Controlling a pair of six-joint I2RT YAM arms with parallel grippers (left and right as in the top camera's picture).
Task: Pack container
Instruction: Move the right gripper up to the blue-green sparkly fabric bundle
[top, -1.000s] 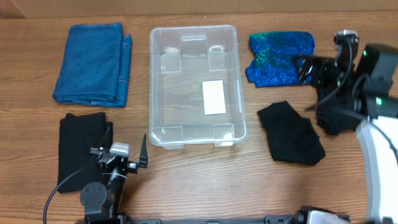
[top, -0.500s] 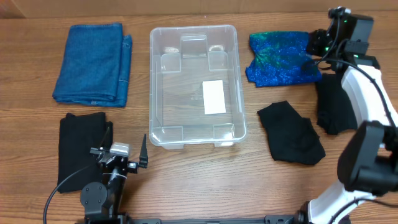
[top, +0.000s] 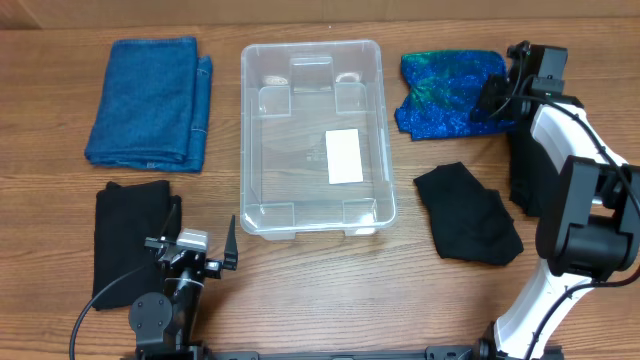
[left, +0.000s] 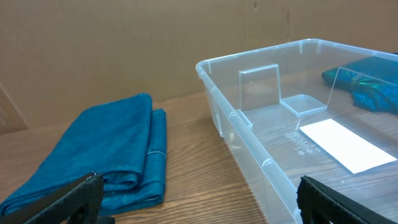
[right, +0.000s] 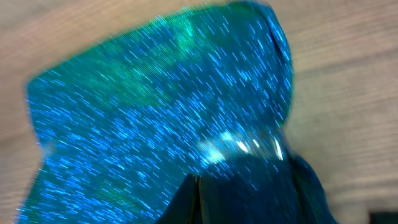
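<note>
The clear container (top: 258, 150) stands empty at the table's middle, a white label on its bottom; the left wrist view has its far left corner (left: 214, 78). Right of it lies a shiny blue-green cloth (top: 445, 90), which fills the right wrist view (right: 155, 93). My right gripper (top: 490, 100) sits at that cloth's right edge, its fingers pressed together (right: 194, 180) with the fabric bunched up around them. At the front left, my left gripper (top: 204, 215) rests open and holds nothing (left: 199, 186).
A folded blue denim cloth (top: 150, 100) lies left of the container. A black cloth (top: 130, 240) sits at the front left beside the left arm. Another black cloth (top: 468, 212) lies right of the container, and more black fabric (top: 525, 170) is partly under the right arm.
The right arm swung down to the shiny cloth's right edge, and its gripper closed there. The left arm and the other cloths have not moved.
</note>
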